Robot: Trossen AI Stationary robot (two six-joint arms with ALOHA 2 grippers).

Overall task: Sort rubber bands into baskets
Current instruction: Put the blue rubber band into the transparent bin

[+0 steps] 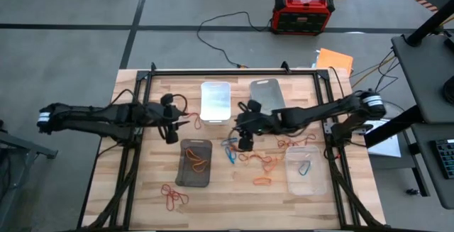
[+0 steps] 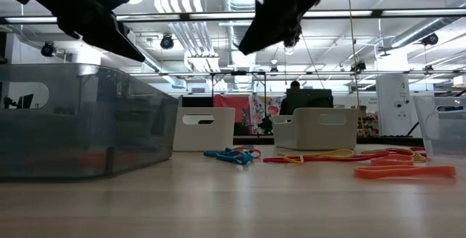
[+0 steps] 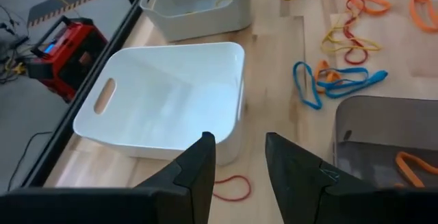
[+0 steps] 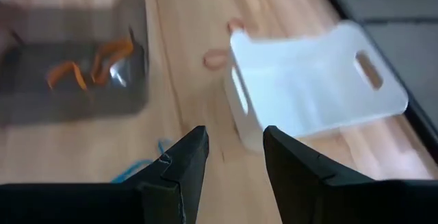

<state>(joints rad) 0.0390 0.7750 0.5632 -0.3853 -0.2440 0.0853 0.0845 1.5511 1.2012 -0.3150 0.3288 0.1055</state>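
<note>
Four baskets stand on the wooden table: white (image 1: 216,101), light grey (image 1: 267,94), dark smoky (image 1: 195,162) with orange bands in it, and clear (image 1: 306,169) with a blue band in it. Loose rubber bands lie flat on the table: blue ones (image 1: 230,150), a mixed orange, red and yellow cluster (image 1: 266,159), an orange one (image 1: 262,181), red ones (image 1: 174,196). My left gripper (image 3: 239,162) is open and empty, left of the white basket (image 3: 171,94), above a red band (image 3: 231,188). My right gripper (image 4: 236,155) is open and empty, above the blue bands (image 4: 140,166).
A black frame rail (image 1: 234,70) runs along the table's far edge, and side rails run down both sides. A red-black box (image 1: 303,12) with cables stands on the floor beyond the table. Bare wood shows at the table's near edge (image 1: 234,207).
</note>
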